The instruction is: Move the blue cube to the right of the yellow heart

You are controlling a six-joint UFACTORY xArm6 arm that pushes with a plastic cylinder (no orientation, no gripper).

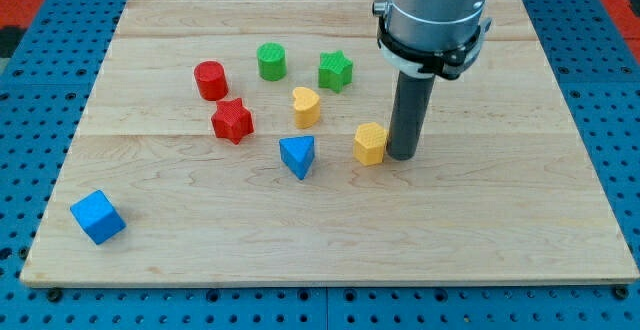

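The blue cube point(98, 217) sits near the board's bottom left corner. The yellow heart point(306, 105) stands near the middle of the board, far to the upper right of the cube. My tip point(402, 155) rests on the board just right of a yellow hexagon block point(370, 143), touching it or nearly so. The tip is to the lower right of the yellow heart and far from the blue cube.
A red cylinder point(211, 80) and a red star point(232, 120) lie left of the heart. A green cylinder point(271, 61) and a green star point(335, 70) lie above it. A blue triangle block point(297, 155) lies below it. The wooden board point(500, 240) sits on a blue pegboard.
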